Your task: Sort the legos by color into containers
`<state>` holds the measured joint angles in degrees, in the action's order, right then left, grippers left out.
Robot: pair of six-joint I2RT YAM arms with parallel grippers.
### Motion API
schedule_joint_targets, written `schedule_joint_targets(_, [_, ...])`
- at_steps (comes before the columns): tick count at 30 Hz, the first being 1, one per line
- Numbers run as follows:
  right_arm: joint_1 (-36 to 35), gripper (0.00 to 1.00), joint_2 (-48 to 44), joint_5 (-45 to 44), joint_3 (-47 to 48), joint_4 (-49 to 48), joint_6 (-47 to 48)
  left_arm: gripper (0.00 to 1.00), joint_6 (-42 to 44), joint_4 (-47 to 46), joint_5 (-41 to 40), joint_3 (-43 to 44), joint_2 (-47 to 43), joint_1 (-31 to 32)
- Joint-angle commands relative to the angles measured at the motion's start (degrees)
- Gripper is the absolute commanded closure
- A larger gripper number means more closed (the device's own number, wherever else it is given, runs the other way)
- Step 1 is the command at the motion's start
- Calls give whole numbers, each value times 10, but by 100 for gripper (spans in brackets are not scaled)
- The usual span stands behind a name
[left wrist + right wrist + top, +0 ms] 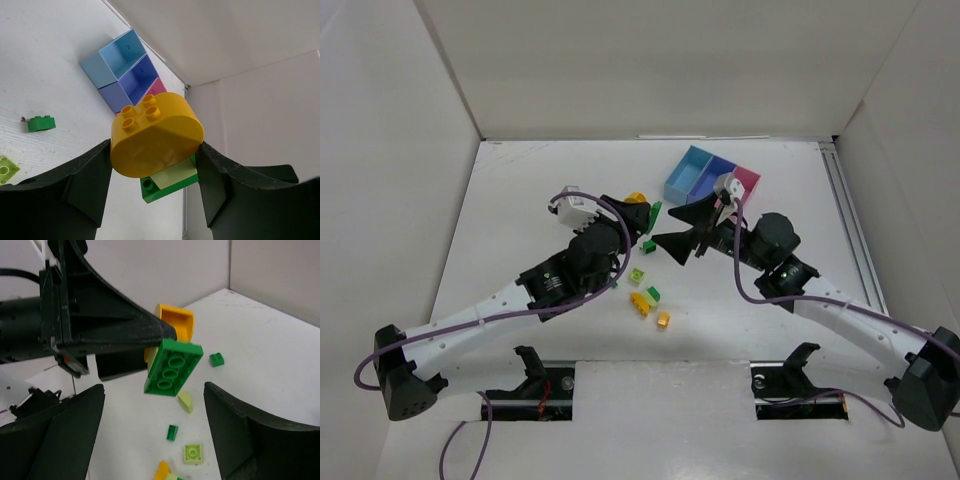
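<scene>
My left gripper (155, 150) is shut on a rounded yellow brick (156, 134) and holds it in the air. A pale lime piece (175, 176) and a dark green brick (165, 189) are stuck under it. In the top view this stack (638, 202) hangs left of the bins. My right gripper (154, 390) is open and empty. It faces the green brick's underside (173, 367) from close by (665, 225). The light blue bin (686, 172), the darker blue bin (716, 174) and the pink bin (749, 180) stand in a row.
Loose bricks lie between the arms: a green one (647, 246), a lime one (638, 275), a green one (653, 293) and two yellow ones (640, 303) (663, 319). White walls enclose the table. A metal rail (850, 215) runs along the right side.
</scene>
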<state>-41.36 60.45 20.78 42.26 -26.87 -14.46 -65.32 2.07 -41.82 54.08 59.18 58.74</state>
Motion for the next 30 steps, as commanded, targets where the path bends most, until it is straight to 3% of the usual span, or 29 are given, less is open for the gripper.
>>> schedule_joint_targets(1, [-6,16,20,-17,37,-45,-19,51,12,-43,1,-5,-8,2])
schedule_joint_targets(10, [-6,20,61,-35,62,-45,-51,53,12,-58,1,-15,-19,8])
schedule_joint_targets(14, [-6,27,67,-28,68,-45,-58,55,18,-67,-5,-27,-24,8])
schedule_joint_targets(15, [-6,36,67,-21,68,-45,-58,55,18,-67,-11,-27,-24,8])
schedule_joint_targets(24, [-6,60,72,-2,73,-45,-73,55,17,-76,-27,-39,-35,8])
schedule_joint_targets(25, [-6,68,72,-2,73,-45,-73,55,17,-76,-27,-39,-35,8])
schedule_joint_targets(28, [-6,80,72,-2,73,-45,-73,55,17,-76,-33,-39,-41,8])
schedule_joint_targets(30, [0,98,72,14,67,-45,-73,55,17,-71,-33,-39,-41,8])
